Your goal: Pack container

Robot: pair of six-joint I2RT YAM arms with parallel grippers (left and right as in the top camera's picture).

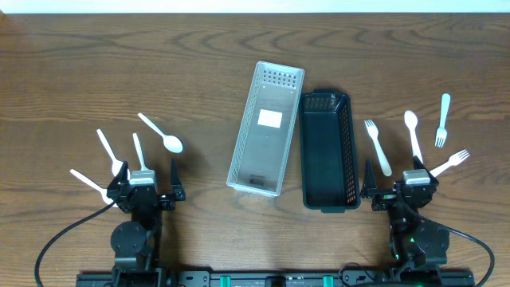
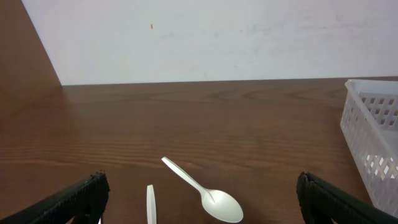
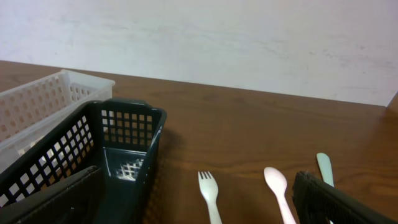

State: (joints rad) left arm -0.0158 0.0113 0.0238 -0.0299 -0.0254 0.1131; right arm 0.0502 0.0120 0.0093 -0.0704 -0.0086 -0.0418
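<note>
White basket (image 1: 265, 127) sits at table (image 1: 72, 72) centre, long axis roughly 12 to 6, tilted a little clockwise. Black basket (image 1: 325, 149) is just beside it at 3 o'clock; far corners look touching, we can't confirm it. We see no cutlery in either, so we judge packing as not started.

Left cutlery (image 1: 162, 133): 4 white pieces at 9 o'clock of the white basket, 1 clearly a spoon. Right cutlery (image 1: 378, 148): 4 pieces at 3 o'clock of the black basket, 3 forks and 1 spoon.

Left gripper (image 1: 144, 190) parked at 6 o'clock of the left cutlery, jaws spread wide, nothing in them. Right gripper (image 1: 400, 190) parked at 6 o'clock of the right cutlery, same: wide, nothing held.

Risks as we judge them:
- Pieces lie flat on wood, so fingers may skate over them or pinch only 1 edge and flip the piece.
- 1 handle per side runs in under its gripper in the overhead view; a blind descent could trap or kick it.
- Baskets look light; a rim bump would shove 1 into the other.
- Both arms reaching centre together could clash.
- Task doesn't say which basket takes what.

Writing: white sticker (image 1: 269, 119) on the white basket floor, no legible text. No brands readable.
</note>
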